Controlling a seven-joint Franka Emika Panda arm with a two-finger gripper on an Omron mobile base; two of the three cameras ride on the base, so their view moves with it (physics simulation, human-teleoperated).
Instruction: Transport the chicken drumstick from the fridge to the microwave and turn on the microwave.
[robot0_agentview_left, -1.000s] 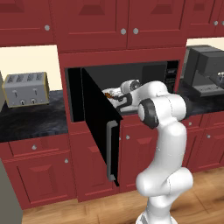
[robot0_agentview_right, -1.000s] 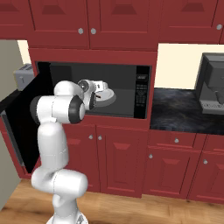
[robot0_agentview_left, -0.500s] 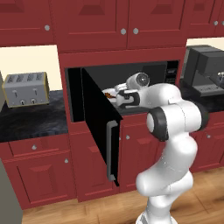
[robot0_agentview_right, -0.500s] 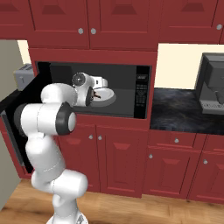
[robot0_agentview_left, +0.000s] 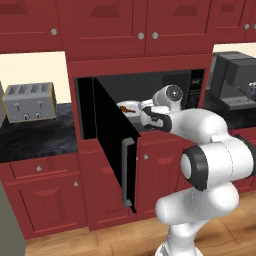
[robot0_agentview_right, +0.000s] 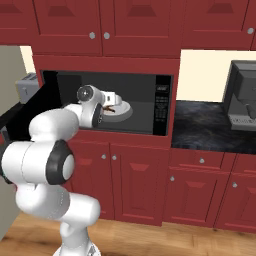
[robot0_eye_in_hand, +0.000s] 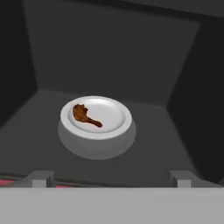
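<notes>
The microwave (robot0_agentview_left: 150, 82) stands with its black door (robot0_agentview_left: 112, 140) swung out to the left. Inside, a white plate (robot0_eye_in_hand: 124, 114) carries the small brown chicken drumstick (robot0_eye_in_hand: 85, 116), also seen on the plate (robot0_agentview_right: 125, 111) in the right base view as the drumstick (robot0_agentview_right: 110, 108). My gripper (robot0_eye_in_hand: 111, 180) hovers at the microwave's mouth, open and holding nothing, a short way in front of the plate. From the left base view the gripper (robot0_agentview_left: 143, 113) sits just right of the plate (robot0_agentview_left: 125, 106). The fridge's grey side (robot0_agentview_left: 7, 220) shows at the lower left.
The open door's grey handle (robot0_agentview_left: 127, 172) juts toward me at cabinet height. The button panel (robot0_agentview_right: 161, 105) is on the microwave's right. A silver toaster (robot0_agentview_left: 29, 101) sits on the left counter, and a grey coffee machine (robot0_agentview_right: 242, 90) on the right counter.
The hand has drawn back a little from the plate toward the microwave's opening, and the elbow has swung closer to the cameras. The drumstick stays on the plate; the jaws stay open.
</notes>
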